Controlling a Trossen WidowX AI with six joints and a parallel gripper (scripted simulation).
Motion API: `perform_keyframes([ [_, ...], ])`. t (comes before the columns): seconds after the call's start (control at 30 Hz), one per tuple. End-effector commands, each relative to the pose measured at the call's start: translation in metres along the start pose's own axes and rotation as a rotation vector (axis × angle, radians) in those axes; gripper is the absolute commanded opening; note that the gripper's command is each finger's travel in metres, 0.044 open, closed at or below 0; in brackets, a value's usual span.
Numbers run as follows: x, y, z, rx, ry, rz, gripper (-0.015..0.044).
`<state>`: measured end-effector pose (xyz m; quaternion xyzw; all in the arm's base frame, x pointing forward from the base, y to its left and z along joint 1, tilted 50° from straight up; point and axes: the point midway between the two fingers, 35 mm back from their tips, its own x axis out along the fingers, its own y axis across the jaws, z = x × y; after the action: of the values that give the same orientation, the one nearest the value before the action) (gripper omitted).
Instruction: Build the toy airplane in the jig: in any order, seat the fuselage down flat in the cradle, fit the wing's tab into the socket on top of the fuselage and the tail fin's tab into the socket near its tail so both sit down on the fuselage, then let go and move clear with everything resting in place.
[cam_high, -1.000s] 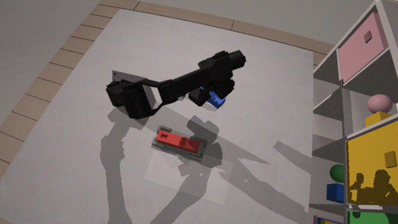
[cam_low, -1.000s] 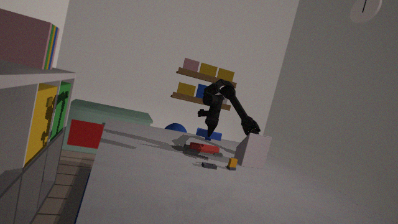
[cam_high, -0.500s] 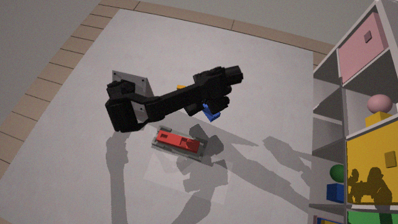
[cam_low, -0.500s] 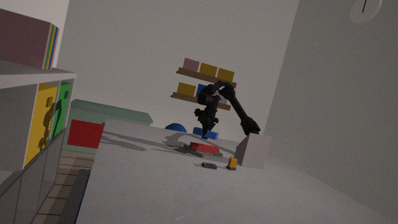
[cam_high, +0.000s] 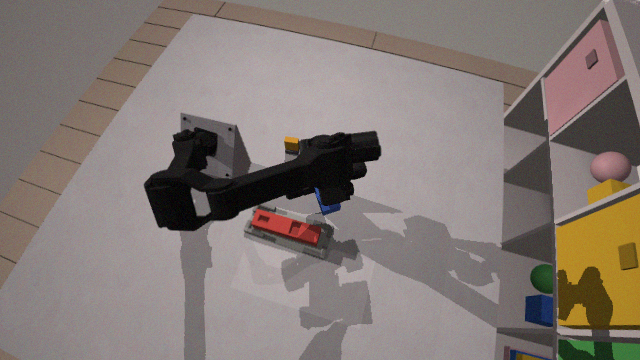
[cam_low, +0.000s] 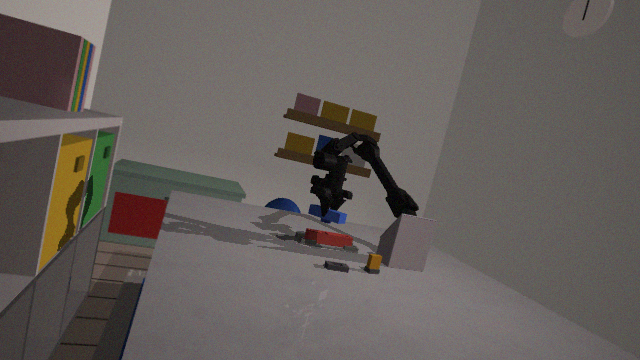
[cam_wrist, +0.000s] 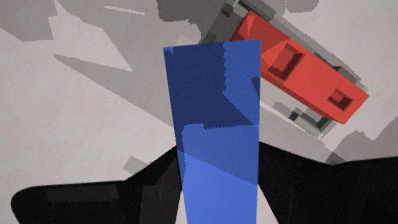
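The red fuselage (cam_high: 280, 226) (cam_low: 330, 239) (cam_wrist: 312, 82) lies in the grey cradle (cam_high: 285, 244) (cam_wrist: 306, 121), with its two top sockets empty. My gripper (cam_low: 328, 208) (cam_wrist: 213, 146) is shut on the blue wing (cam_high: 330, 208) (cam_low: 338, 217) (cam_wrist: 217, 175) and holds it in the air, with a small tab showing below it in the exterior view. In the top view the wing is just above the cradle's right end, partly hidden by the gripper. The orange tail fin (cam_high: 291, 143) (cam_low: 374, 261) stands on the table near the arm's base.
A small grey block (cam_low: 336, 266) lies near the tail fin; the arm hides it in the top view. The arm's pale mounting block (cam_high: 212, 150) (cam_low: 410, 242) stands behind the cradle in the top view. A shelf unit (cam_high: 525, 200) (cam_low: 25, 210) stands at the table's side.
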<state>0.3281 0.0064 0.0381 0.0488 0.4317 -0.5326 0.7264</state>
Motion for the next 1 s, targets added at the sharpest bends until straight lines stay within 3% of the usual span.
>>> perform_keyframes([
  [0.0,0.001,-0.011,0.011,0.083,-0.008,0.003,0.0],
  [0.97,0.02,-0.09,0.053,0.592,-0.041,-0.016,0.0],
])
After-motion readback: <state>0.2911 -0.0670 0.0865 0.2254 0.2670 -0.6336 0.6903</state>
